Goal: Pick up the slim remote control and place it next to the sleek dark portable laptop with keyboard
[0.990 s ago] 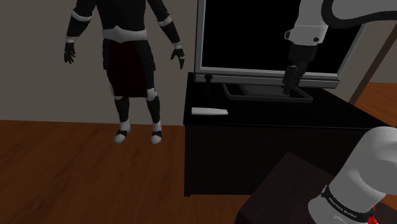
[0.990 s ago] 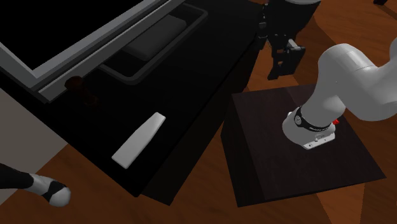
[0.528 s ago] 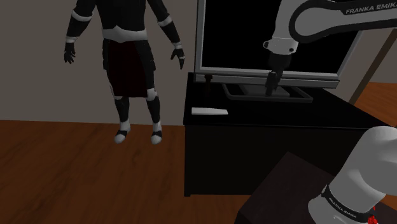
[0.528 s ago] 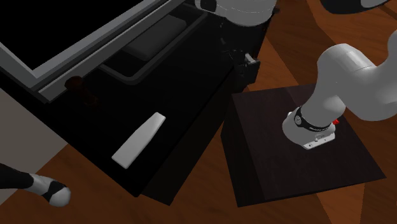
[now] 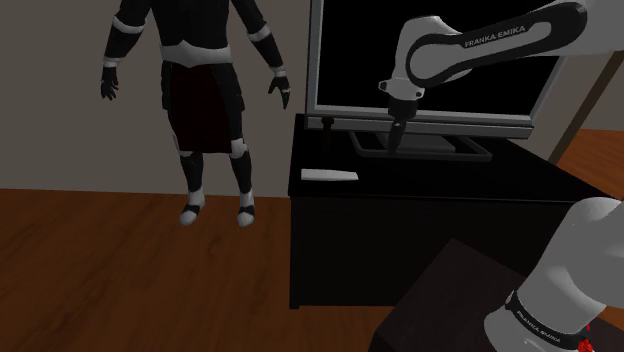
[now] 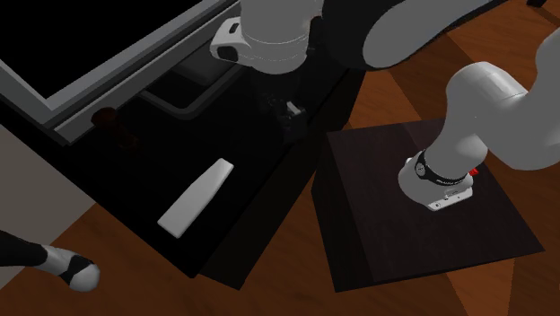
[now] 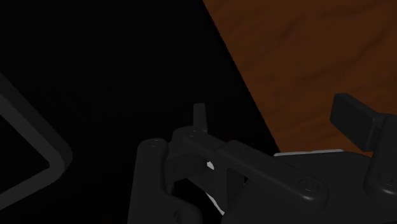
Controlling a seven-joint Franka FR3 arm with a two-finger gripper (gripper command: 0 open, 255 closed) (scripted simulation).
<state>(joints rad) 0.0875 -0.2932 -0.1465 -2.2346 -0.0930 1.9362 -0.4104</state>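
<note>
Shoulder view: the black fingers [image 5: 395, 138] hang point-down over the black bench [image 5: 420, 190], just in front of the laptop [image 5: 360, 60], whose screen is cut off at the top. They are too slim here to judge their gap. The pale slim remote [image 5: 330, 176] lies flat near the bench's left edge, lower and to the left, apart from them.

Second exterior view: the remote [image 6: 197, 197] lies near the bench [image 6: 260, 171] edge. The fingers are hard to make out against the black top.

Wrist view: the fingers [image 7: 352, 116] stand apart, clasping nothing, over the bench and the wood floor [image 7: 305, 57].
</note>
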